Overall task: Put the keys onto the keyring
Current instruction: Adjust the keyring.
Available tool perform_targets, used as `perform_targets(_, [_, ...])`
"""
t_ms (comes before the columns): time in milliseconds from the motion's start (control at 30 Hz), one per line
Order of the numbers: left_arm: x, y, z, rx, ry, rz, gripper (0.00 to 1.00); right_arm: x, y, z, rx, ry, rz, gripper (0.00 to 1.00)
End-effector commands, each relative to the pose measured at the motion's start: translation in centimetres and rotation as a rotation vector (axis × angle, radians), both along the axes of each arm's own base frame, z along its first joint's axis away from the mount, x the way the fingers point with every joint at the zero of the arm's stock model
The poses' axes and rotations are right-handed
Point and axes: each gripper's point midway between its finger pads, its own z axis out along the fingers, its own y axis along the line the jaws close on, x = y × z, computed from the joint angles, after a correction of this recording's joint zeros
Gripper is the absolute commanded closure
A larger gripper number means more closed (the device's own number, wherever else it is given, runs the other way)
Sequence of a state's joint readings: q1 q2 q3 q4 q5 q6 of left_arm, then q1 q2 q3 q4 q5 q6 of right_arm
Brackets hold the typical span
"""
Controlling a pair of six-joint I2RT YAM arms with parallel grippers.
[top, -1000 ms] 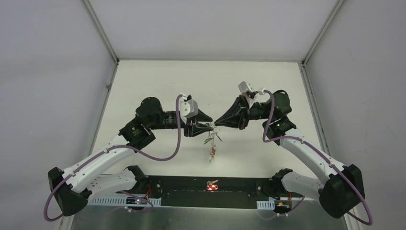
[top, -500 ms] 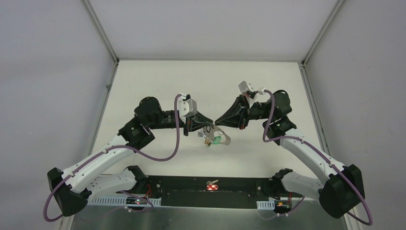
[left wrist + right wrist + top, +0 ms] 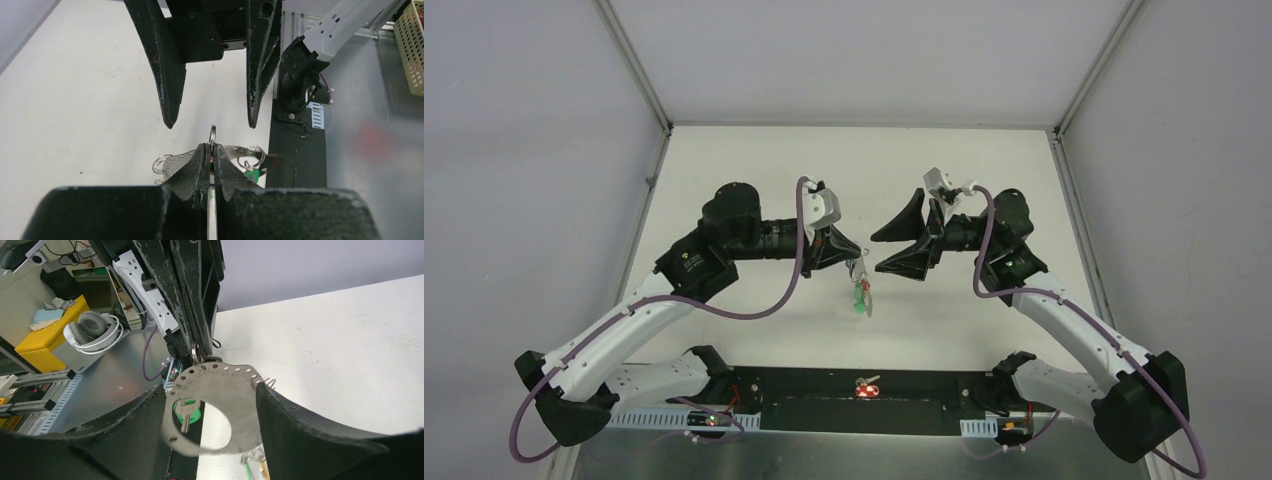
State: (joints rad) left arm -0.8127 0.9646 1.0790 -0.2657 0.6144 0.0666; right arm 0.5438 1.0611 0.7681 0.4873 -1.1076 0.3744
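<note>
The left gripper (image 3: 854,258) pinches the ring (image 3: 220,384), maybe so the keys (image 3: 861,296) hang free. The right gripper (image 3: 874,253) waits beside the ring, fingers spread.

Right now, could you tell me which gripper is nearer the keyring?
Left. The left gripper is shut on a small ring hooked to the keyring; the right gripper is open, straddling it.
</note>
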Motion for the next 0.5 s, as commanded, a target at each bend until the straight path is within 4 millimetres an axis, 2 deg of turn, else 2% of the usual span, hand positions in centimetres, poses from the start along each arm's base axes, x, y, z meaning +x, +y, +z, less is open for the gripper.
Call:
perform_targets(0, [-0.1, 0.5, 0.9, 0.067, 0.062, 0.028, 1.0, 0.3, -0.2, 1.8, 0.021, -0.06, -0.037, 0.31])
perform_targets(267, [0.8, 1.7, -0.2, 0.213, 0.195, 0.138, 1.0, -0.3, 1.4, 2.0, 0.014, -0.042, 0.001, 0.35])
perform_targets(467, [0.8, 2.0, -0.4, 0.287, 0.208, 0.165, 1.0, -0.9, 3.0, 1.8, 0.003, -0.024, 0.042, 0.5])
